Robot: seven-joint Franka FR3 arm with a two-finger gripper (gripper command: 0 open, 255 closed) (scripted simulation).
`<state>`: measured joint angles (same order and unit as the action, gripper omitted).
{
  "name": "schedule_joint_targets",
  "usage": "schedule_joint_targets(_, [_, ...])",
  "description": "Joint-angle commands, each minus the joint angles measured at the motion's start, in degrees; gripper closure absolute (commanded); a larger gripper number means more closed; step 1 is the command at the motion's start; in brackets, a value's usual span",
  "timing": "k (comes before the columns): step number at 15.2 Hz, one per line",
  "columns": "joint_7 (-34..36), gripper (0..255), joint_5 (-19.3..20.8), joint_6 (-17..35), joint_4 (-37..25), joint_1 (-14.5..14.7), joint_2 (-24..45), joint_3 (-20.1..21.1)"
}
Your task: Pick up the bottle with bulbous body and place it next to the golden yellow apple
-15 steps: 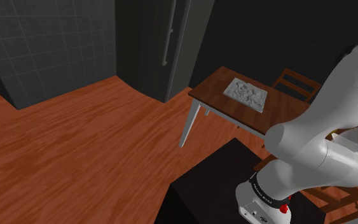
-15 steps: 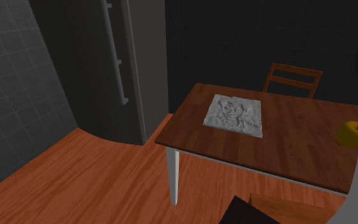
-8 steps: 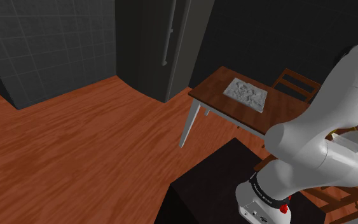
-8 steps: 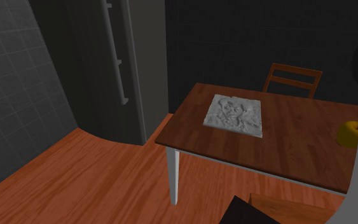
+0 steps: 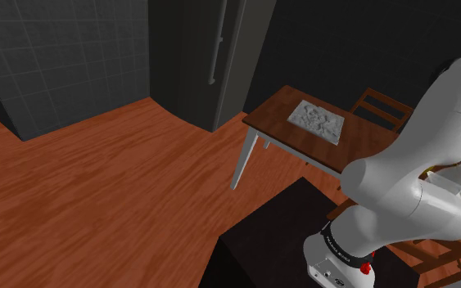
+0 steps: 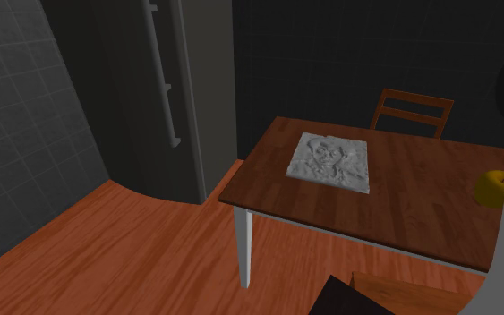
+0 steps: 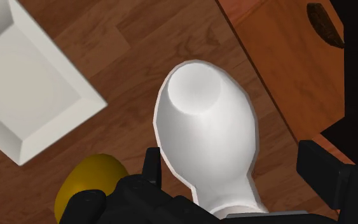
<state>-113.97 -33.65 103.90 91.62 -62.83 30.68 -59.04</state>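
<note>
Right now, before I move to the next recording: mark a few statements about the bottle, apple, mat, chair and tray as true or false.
1. The white bulbous bottle appears close beside the golden yellow apple in the wrist view. True.
2. The grey embossed square mat lies on the floor. False: it lies on the brown wooden table.
3. A wooden slat-back chair stands at the table's far side in the second exterior view. True.
4. The apple sits inside the white square tray. False: it lies on the table beside the tray.
</note>
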Motion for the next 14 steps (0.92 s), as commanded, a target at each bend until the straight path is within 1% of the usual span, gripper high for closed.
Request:
schedule_joint_targets(1, [0.0,0,0.0,0.0,0.0,0.0,0.0,0.0])
schedule_joint_targets(2, [0.0,0,0.0,0.0,0.0,0.0,0.0,0.0])
schedule_joint_targets(6, [1.4,0,1.74,-6.2,-5.81,-1.29,-1.39,-1.04])
schedule_joint_targets(14, [1.4,0,1.74,-6.2,-5.81,-1.29,-1.39,-1.04])
